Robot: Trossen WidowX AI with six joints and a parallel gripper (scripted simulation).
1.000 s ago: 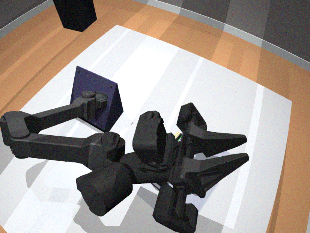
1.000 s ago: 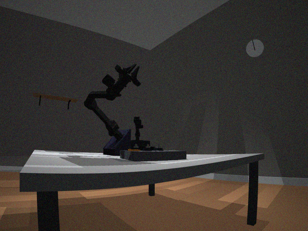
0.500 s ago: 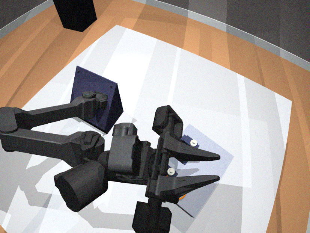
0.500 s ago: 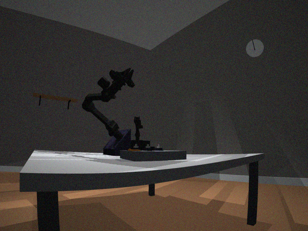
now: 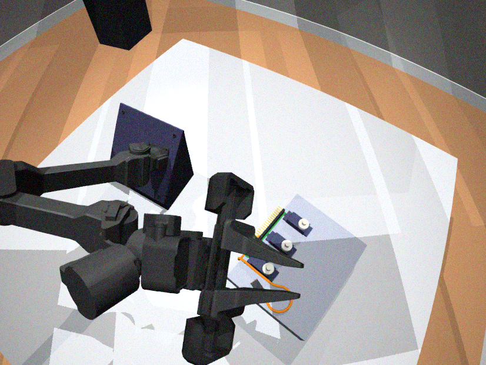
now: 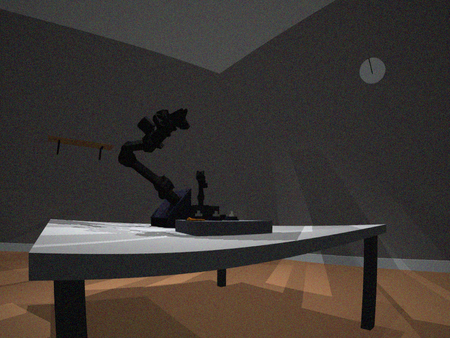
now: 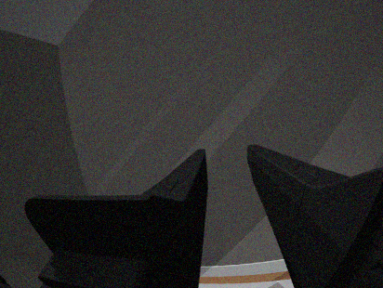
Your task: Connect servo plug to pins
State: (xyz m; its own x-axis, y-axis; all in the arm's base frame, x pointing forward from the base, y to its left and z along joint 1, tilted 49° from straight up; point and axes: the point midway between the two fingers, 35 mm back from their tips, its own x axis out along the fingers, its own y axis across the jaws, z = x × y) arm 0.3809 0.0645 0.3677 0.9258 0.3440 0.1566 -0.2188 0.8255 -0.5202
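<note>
My gripper [image 5: 301,281] [image 6: 186,116] [image 7: 226,154] is partly open, with nothing between its fingers. It hangs high above the holder. The pale holder [image 5: 325,263] [image 6: 225,228] carries three dark servo motors, one of them a servo [image 5: 263,266] at the lead's end of the row. The orange lead [image 5: 257,270] [image 6: 195,218] runs along the holder and loops back. The small dark plug [image 5: 257,284] lies at its end, near the holder's edge and just above the lower finger in the top view. The thin yellow pins [image 5: 268,222] are partly hidden by the gripper. The coloured band and dot cannot be made out.
A dark blue wedge-shaped base [image 5: 147,129] [image 6: 169,209] stands on the white table [image 5: 313,129] [image 6: 120,244]. A thin dark upright post [image 6: 200,189] rises behind the holder. The wrist view mostly shows the dark wall.
</note>
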